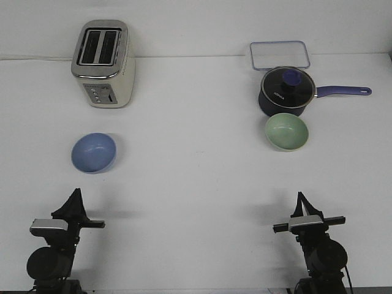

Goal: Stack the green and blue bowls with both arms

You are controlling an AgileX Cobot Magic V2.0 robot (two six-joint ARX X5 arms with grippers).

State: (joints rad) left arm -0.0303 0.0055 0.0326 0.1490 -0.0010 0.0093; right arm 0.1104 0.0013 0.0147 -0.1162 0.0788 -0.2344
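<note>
The blue bowl (94, 153) sits before the toaster (103, 63), the green bowl (286, 131) far right of it; both look light, stiff and slick, best pinched at the rim. Both grippers' (75, 193) (300, 197) fingers: cannot tell.

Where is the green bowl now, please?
In the front view, the green bowl sits on the right side of the table, just in front of the saucepan and beyond the right gripper.
</note>
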